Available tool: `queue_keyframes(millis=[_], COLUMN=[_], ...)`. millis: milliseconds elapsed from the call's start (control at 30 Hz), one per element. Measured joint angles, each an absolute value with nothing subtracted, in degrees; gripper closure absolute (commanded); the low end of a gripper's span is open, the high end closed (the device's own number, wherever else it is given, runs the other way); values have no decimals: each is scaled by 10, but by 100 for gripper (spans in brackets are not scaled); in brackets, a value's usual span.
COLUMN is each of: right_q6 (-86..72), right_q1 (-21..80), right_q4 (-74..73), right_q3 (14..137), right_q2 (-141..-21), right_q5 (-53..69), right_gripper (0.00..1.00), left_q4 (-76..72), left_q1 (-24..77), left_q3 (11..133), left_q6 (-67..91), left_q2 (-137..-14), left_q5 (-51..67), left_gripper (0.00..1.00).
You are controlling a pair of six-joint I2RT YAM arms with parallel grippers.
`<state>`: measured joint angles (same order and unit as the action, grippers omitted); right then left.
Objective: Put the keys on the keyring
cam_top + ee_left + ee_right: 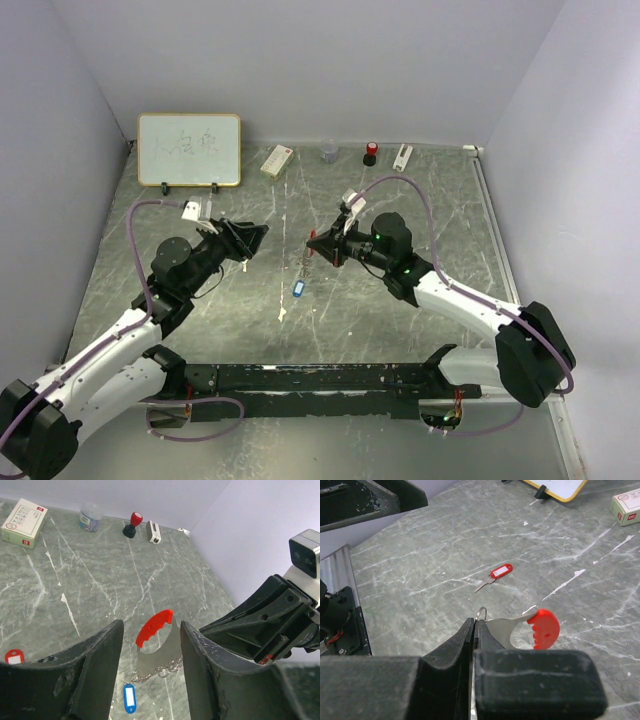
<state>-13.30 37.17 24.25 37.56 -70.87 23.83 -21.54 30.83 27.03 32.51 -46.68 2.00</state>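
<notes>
My right gripper (pixel 322 243) is shut on the keyring (pixel 480 612) and holds it above the table. The ring pokes out between the closed fingertips, and the metal plate with its red fob (pixel 544 629) sticks out to the side. In the left wrist view the fob (pixel 154 626) and its hanging chain (pixel 155 672) show between my left gripper's open, empty fingers (pixel 102 650). My left gripper (pixel 255 235) is left of the keyring. The blue key (pixel 298 289) is just below the chain's end; I cannot tell whether they touch. The red key (pixel 495 575) lies on the table.
A whiteboard (pixel 189 150) stands at the back left. A small box (pixel 277 160), a small jar (pixel 329 153), a red stamp (pixel 370 153) and a white object (pixel 402 157) line the back edge. Walls enclose the table on three sides.
</notes>
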Motion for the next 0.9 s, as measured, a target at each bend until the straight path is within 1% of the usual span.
queue_keyframes(millis=[433, 900], right_q6=[-168, -257], right_q1=[371, 371], right_q4=[254, 254], right_q3=[385, 425], right_q2=[-704, -702], right_q5=[230, 135], right_gripper=[100, 100], left_q4=[-215, -180], left_q1=[308, 308], left_q3=[270, 276], left_q6=[319, 321], left_q2=[-480, -458], left_q5=[22, -12], left_gripper=[37, 36])
